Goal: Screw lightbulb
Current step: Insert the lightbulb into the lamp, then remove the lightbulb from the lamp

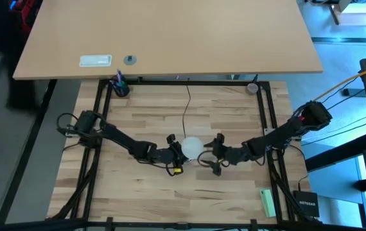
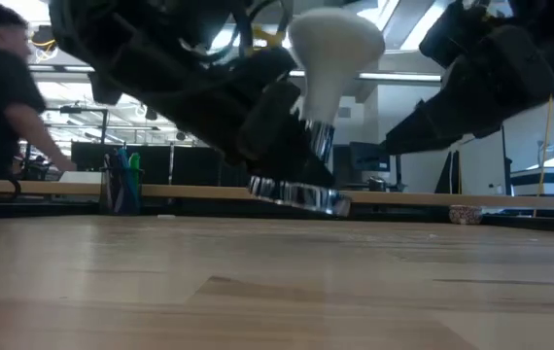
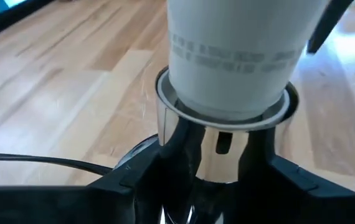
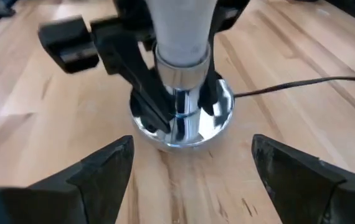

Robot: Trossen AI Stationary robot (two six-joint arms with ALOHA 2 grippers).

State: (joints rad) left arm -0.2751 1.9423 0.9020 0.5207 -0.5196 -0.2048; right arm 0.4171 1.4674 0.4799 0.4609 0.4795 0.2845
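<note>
The frosted white lightbulb (image 1: 191,146) stands with its silvery base in the shiny metal socket (image 4: 184,118) at the table's middle. In the low view its globe (image 2: 335,44) is on top and the socket disc (image 2: 301,196) is tilted below. My left gripper (image 1: 175,154) is shut on the socket, on the bulb's left. My right gripper (image 1: 210,157) is open on the bulb's right. Its fingers (image 4: 106,174) stand wide apart, short of the socket, and touch nothing. The socket's thin black cord (image 1: 186,106) runs toward the far edge. My left gripper pinches the socket's chrome stem (image 3: 224,140) between its two fingers (image 3: 177,146), just under the bulb's pale neck (image 3: 227,62). The fingers come about level from the table's left. The bulb stands nearly upright above them. The disc below is tilted; I cannot tell whether it touches the table.
A cup of pens (image 1: 120,86) stands at the frame's far left corner and a small round thing (image 1: 253,88) at the far right corner. A green object (image 1: 268,202) lies near right. A person (image 2: 5,87) is at the desk beyond the table.
</note>
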